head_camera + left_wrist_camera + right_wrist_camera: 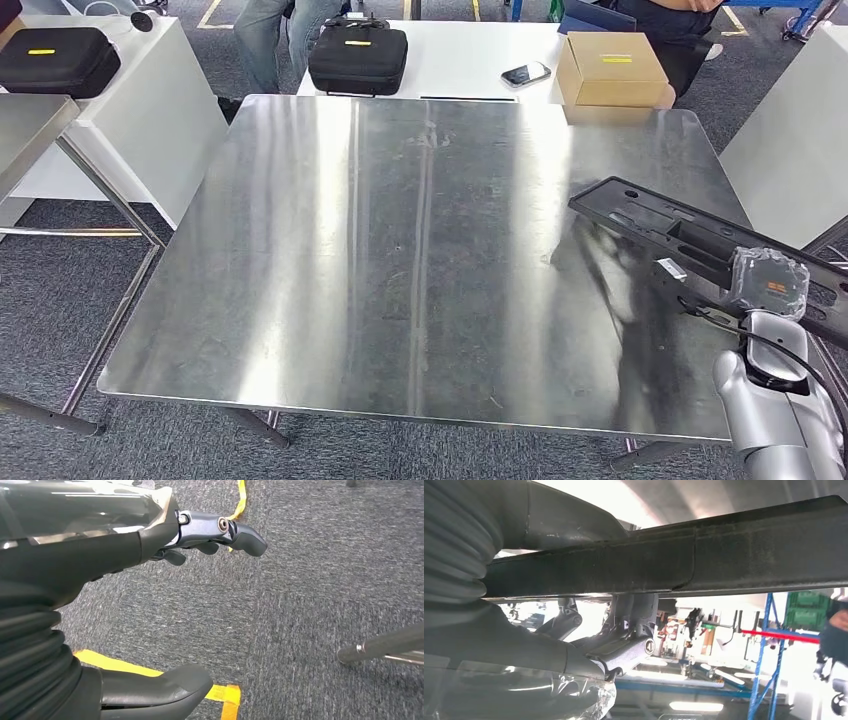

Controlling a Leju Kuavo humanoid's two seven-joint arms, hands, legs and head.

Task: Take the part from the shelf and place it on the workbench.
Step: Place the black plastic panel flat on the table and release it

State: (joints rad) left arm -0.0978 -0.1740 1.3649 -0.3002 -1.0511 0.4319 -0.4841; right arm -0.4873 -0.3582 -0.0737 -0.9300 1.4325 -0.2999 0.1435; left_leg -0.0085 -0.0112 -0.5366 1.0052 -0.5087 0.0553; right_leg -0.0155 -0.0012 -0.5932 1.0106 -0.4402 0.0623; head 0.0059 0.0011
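So the right hand (765, 290) has the part (690, 235), a long black plastic moulding with slots and cut-outs, and holds it out over the right side of the workbench (400, 250). From the head view the far end of the part sits low over the steel top, maybe touching it, while the near end runs back past the bench edge to the hand. Whether it's actually resting on the metal is hard to tell. There's a dark reflection right under it, so it's close at least.

The wrist camera on that side looks along the part (664, 562) from underneath, with the fingers (624, 652) wrapped around its lower edge, so the grip is on the bar's middle-ish section, which makes sense for something this long and floppy-looking.

The left hand (200, 540) hangs down by the floor, holding nothing, fingers loosely apart above grey carpet and yellow tape (220, 692).

Behind the bench is a white table with a black case (357, 58), a phone (526, 74) and a cardboard box (610, 68), and people are sitting back there.

Looks like the carry is still going on, and what's left is bringing the part further in over the bench, lowering it flat and letting go.
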